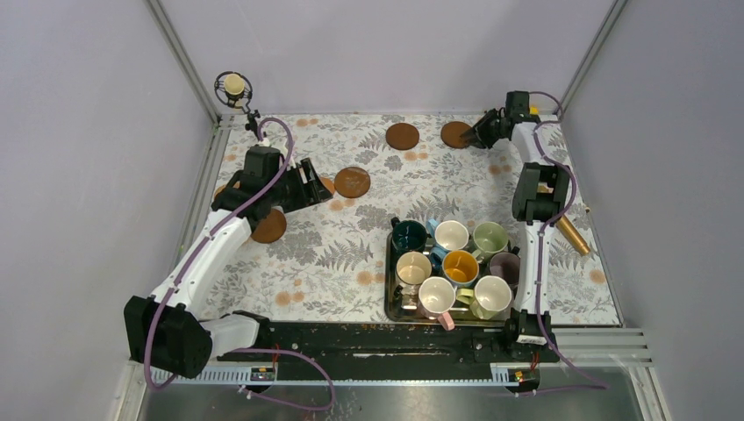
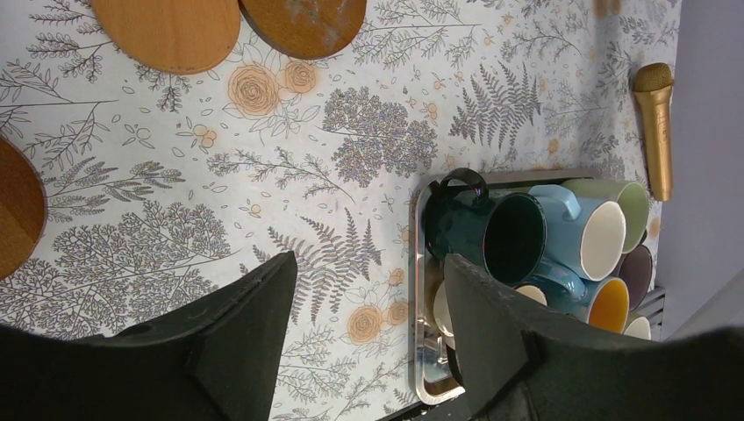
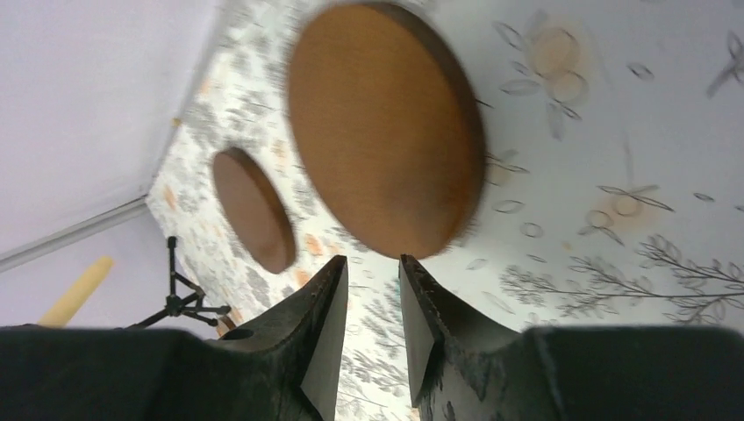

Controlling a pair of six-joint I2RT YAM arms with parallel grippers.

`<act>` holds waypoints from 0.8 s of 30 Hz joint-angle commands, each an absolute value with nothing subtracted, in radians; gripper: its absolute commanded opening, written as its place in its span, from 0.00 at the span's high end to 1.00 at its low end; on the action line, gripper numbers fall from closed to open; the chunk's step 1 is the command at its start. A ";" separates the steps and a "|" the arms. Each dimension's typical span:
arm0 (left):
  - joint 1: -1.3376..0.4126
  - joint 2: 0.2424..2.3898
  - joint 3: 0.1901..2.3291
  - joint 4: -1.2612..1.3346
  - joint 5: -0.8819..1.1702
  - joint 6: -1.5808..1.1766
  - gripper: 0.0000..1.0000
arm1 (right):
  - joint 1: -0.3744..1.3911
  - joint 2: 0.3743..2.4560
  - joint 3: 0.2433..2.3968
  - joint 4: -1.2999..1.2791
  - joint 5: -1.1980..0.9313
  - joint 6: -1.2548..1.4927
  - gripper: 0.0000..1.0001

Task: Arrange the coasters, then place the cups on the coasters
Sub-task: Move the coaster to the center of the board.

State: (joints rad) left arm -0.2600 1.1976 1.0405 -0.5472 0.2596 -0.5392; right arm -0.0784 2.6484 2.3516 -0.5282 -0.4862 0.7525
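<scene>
R gripper [image 3: 373,260]: jaws nearly together, narrow gap, nothing betw. them; tips just short of far-right coaster [image 3: 386,132], contact can't tell. L gripper [image 2: 368,263]: jaws spread, empty, over the surface [image 1: 351,254]. Far-centre coaster [image 1: 403,136], mid-left coaster [image 1: 352,181] and near-left coaster [image 1: 268,226] lie flat, apart. Cups [image 1: 451,235] all grouped in steel tray [image 1: 387,289], near right.

A robotics lab cell. Plain lilac panels [image 1: 88,158] on aluminium posts [image 1: 182,54] box in the floral-clothed worktop [image 1: 333,254]. Two robot arms [image 1: 211,250] are bolted to a black rail [image 1: 368,340] at its edge.
</scene>
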 commanded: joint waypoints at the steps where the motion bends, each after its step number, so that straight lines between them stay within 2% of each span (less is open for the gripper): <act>1: -0.254 1.171 1.053 -0.496 0.291 -0.537 0.36 | -0.098 2.473 2.331 -0.260 -0.456 0.798 0.65; 5: -0.254 1.157 1.035 -0.464 0.308 -0.555 0.36 | -0.110 2.509 2.312 -0.042 -0.386 0.862 0.68; 9: -0.254 1.151 1.029 -0.447 0.315 -0.563 0.37 | -0.110 2.627 2.435 -0.029 -0.343 0.899 0.69; 17: -0.253 1.162 1.044 -0.443 0.343 -0.575 0.37 | -0.099 2.675 2.350 -0.109 -0.243 1.136 0.72; 19: -0.253 1.153 1.043 -0.443 0.346 -0.575 0.37 | -0.096 2.700 2.378 -0.154 -0.243 1.160 0.76; 24: -0.249 1.123 1.038 -0.454 0.342 -0.569 0.37 | -0.078 2.754 2.488 -0.279 -0.253 1.140 0.78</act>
State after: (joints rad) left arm -0.2584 1.1702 1.0367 -0.4984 0.3145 -0.5724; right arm -0.1036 2.7399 2.4023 -0.1837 -0.2779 1.1137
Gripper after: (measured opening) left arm 0.629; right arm 0.218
